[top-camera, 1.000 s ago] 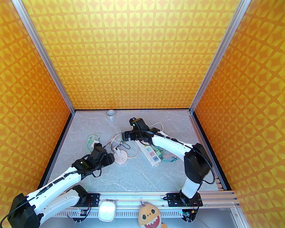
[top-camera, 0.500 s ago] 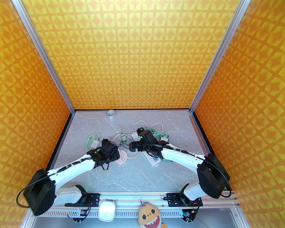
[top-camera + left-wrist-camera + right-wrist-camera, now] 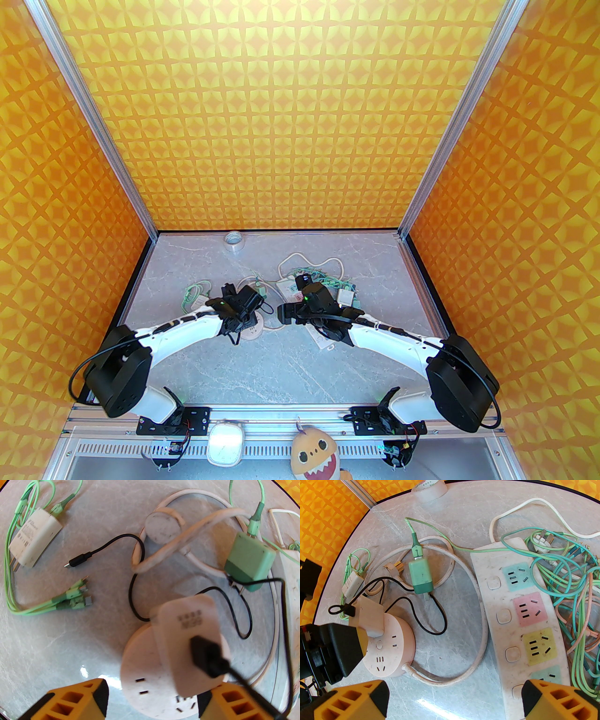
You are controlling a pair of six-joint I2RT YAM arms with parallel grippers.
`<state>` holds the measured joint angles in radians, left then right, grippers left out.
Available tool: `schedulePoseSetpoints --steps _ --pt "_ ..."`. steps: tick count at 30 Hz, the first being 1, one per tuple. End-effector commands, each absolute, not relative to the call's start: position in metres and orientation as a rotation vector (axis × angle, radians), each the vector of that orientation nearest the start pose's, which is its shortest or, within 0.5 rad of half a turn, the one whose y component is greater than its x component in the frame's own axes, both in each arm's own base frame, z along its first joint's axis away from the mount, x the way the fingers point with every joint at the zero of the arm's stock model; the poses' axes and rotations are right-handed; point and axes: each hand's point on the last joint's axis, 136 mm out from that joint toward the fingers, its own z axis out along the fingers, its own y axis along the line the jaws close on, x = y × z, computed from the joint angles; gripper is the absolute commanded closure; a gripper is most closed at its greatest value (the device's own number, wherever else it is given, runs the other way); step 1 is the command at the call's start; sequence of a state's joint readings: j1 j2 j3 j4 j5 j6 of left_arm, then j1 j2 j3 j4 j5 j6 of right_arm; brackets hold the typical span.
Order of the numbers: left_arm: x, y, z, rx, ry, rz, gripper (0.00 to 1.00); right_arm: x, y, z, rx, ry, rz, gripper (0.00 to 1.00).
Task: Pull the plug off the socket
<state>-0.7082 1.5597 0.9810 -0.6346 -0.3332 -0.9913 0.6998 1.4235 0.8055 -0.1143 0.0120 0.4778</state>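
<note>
A white adapter plug (image 3: pixel 187 632) with a black cable (image 3: pixel 133 592) stands plugged into the round pinkish socket (image 3: pixel 140 667). My left gripper (image 3: pixel 154 698) is open right above the socket. Its yellow fingers (image 3: pixel 77 700) straddle the plug, with a gap on the left side. In the right wrist view the plug (image 3: pixel 366 616) sits at the far edge of the socket (image 3: pixel 390 653), beside the left gripper's black body. My right gripper (image 3: pixel 454 702) hangs wide open over the bare table between the socket and the power strip (image 3: pixel 520 620), holding nothing. From above, the left gripper (image 3: pixel 243 307) and right gripper (image 3: pixel 286 313) face each other.
A green charger (image 3: pixel 420 576) lies unplugged behind the socket, inside the socket's looped white cord (image 3: pixel 480 620). A tangle of green and orange cables (image 3: pixel 576 573) covers the strip's right side. A small white charger (image 3: pixel 32 538) with green leads lies left. A tape roll (image 3: pixel 234 240) sits by the back wall.
The left arm reached forward and right, bringing its gripper from beside the socket to over the plug. The right gripper drew back from the far cables to a spot just right of the socket.
</note>
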Motion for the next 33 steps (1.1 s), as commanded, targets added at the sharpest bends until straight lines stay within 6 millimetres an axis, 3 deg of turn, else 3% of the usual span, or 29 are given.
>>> schedulePoseSetpoints --steps 1,11,15,21,27,33 --pt "0.300 -0.178 0.078 -0.466 2.599 -0.023 0.34 0.309 0.259 0.118 -0.258 2.338 0.594 0.01" --pt "0.315 -0.177 0.066 -0.452 2.619 0.077 0.35 0.307 0.258 0.125 -0.246 2.317 0.619 0.02" --pt "0.318 -0.175 0.063 -0.439 2.624 0.090 0.42 0.307 0.257 0.125 -0.240 2.319 0.612 0.02" --pt "0.317 -0.173 0.065 -0.407 2.624 0.085 0.61 0.307 0.241 0.129 -0.124 2.295 0.584 0.01" --pt "0.309 -0.176 0.066 -0.265 2.636 0.019 0.68 0.308 0.250 0.143 -0.169 2.273 0.625 0.02" --pt "0.297 -0.170 0.076 -0.134 2.626 -0.006 0.68 0.315 0.278 0.149 -0.197 2.293 0.743 0.02"
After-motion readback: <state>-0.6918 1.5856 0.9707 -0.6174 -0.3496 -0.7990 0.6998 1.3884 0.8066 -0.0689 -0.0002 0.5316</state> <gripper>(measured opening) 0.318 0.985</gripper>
